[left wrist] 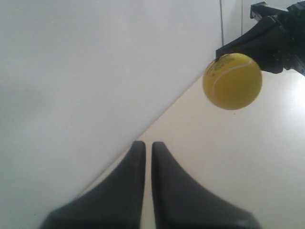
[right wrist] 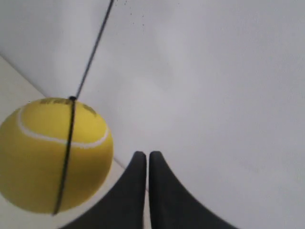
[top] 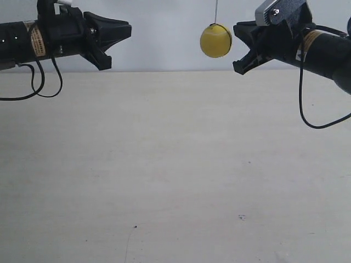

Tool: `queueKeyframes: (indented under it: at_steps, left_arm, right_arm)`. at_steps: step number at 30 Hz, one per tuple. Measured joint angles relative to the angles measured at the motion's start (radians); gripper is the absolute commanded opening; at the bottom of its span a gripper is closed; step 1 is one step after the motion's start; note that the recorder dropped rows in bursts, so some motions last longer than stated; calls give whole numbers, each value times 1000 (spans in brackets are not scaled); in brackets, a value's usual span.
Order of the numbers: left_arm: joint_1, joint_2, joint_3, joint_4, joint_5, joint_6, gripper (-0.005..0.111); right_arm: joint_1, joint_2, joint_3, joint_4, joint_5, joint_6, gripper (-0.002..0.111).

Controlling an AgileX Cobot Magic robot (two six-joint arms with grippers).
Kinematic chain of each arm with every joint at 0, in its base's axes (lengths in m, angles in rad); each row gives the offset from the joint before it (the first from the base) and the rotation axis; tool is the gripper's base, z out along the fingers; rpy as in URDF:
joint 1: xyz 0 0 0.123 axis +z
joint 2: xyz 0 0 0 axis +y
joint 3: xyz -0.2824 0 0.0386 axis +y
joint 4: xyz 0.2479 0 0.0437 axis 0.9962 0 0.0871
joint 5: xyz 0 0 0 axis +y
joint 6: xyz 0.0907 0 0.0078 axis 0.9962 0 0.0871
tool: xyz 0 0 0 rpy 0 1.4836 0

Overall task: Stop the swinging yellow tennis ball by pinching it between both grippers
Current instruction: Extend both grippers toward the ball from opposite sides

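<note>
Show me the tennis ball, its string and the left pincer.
tennis ball [top: 215, 41], exterior view, middle of its yellow face.
string [right wrist: 93, 47], right wrist view, stretch above the ball.
left pincer [left wrist: 148, 145], left wrist view, midway between its fingertips.

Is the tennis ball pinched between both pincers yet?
Hanging free, not pinched: the yellow tennis ball hangs on its string close by the right pincer, with the left pincer far off.
</note>
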Motion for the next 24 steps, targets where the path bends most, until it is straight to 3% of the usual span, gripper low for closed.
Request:
queueKeyframes:
  at_steps: [20, 24]
  left_arm:
    - [-14, 6, -5, 49, -29, -26, 5]
    - [-20, 45, -72, 91, -38, -74, 5]
  right_arm:
    - [0, 97, -71, -115, 10, 69, 0]
    - [0, 121, -93, -167, 17, 106, 0]
